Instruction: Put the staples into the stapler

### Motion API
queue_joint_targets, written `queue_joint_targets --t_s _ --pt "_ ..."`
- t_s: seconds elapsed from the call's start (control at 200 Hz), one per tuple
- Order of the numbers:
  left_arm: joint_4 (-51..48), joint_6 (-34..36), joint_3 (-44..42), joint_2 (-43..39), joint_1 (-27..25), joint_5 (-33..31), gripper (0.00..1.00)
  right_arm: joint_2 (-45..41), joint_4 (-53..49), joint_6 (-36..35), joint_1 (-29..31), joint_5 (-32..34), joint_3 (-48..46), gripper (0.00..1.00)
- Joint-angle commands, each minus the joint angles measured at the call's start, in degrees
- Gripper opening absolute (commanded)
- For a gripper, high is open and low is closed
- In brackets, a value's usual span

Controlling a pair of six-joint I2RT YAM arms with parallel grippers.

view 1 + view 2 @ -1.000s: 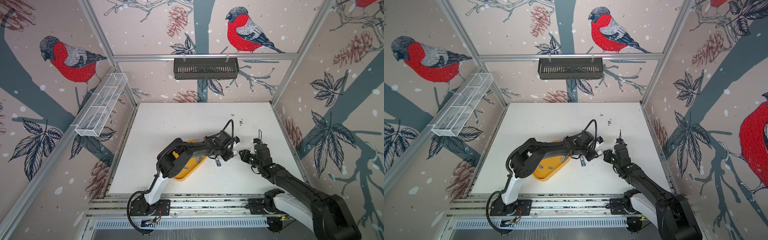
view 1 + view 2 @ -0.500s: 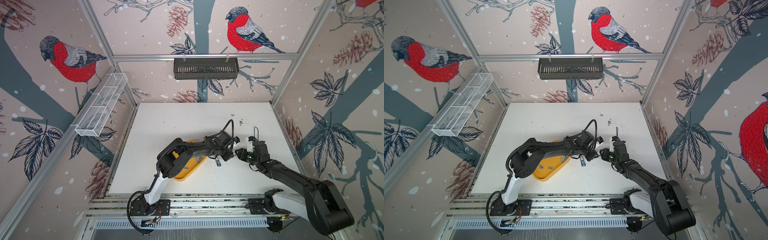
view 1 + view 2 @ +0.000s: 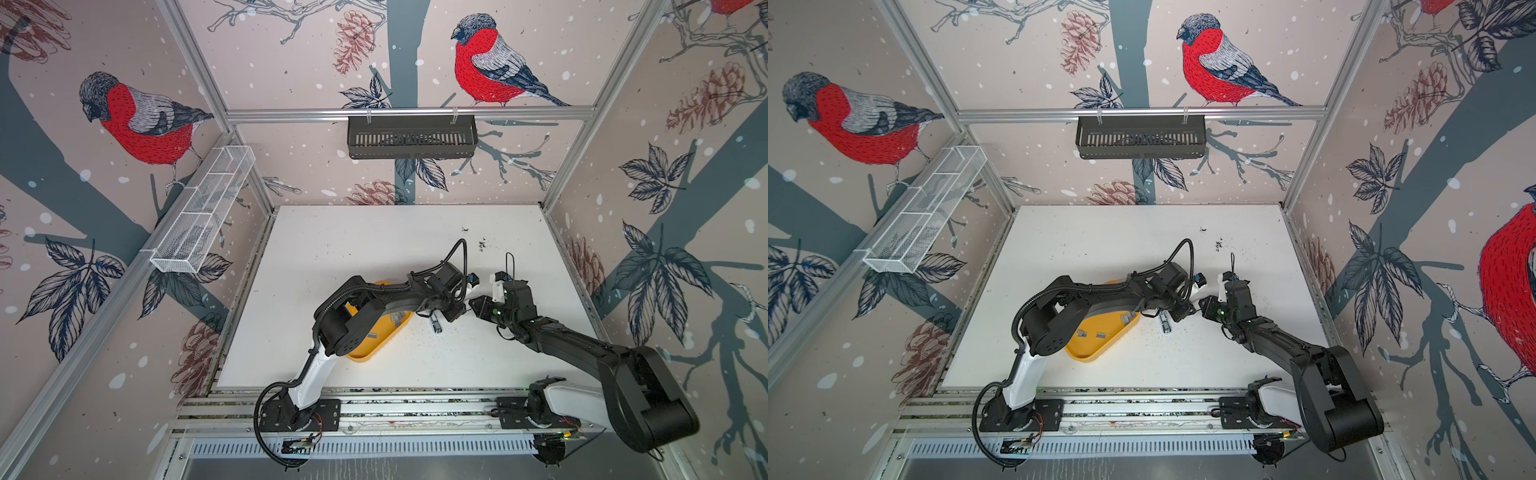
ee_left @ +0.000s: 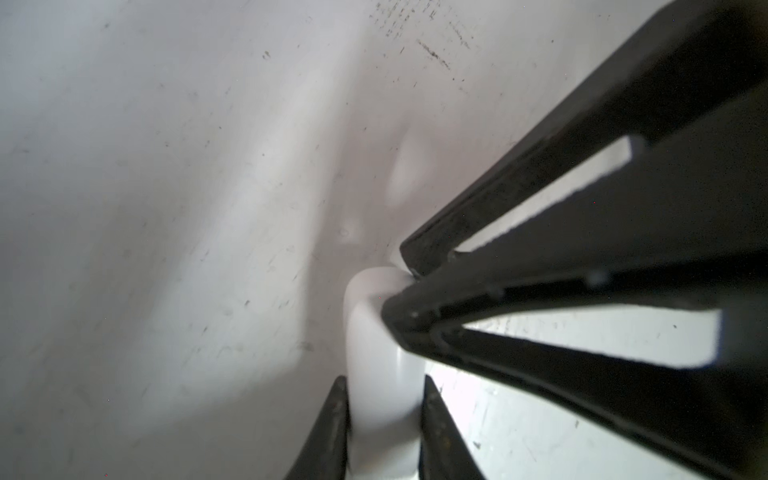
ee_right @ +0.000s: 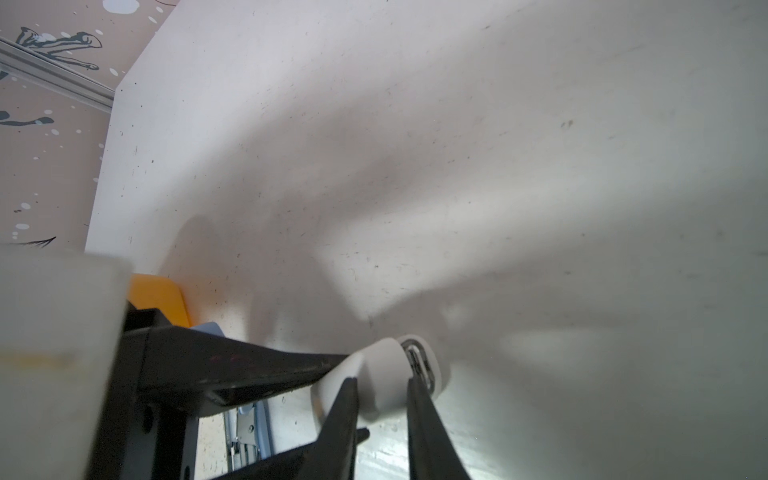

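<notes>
The stapler has a white body, and both grippers hold it above the table's middle. My left gripper is shut on that body. My right gripper is shut on its rounded end, where a metal slot shows. A separate blue and metal thing lies on the table below, also seen in the right wrist view. In both top views the two grippers meet tip to tip. Several grey staples lie in the yellow tray under the left arm.
The white table has dark specks at the back right. A black slotted basket hangs on the back wall. A white mesh shelf hangs on the left wall. The left arm covers part of the yellow tray.
My right gripper has moved a little left and down. The left arm has stayed where it was.
</notes>
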Motion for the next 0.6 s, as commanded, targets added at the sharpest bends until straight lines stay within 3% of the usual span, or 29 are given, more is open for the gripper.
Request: queue_joint_targets --t_s 0.0,0.595 --pt "-6.9 1.3 -0.3 0.6 -0.1 -1.1 0.01 1.8 -1.5 -1.1 -0.1 0.7 0.0 0.21" --pt "-7.7 0.6 0.8 1.0 -0.1 -1.6 0.00 2.0 -1.1 1.6 3.4 2.8 -3.4 0.20"
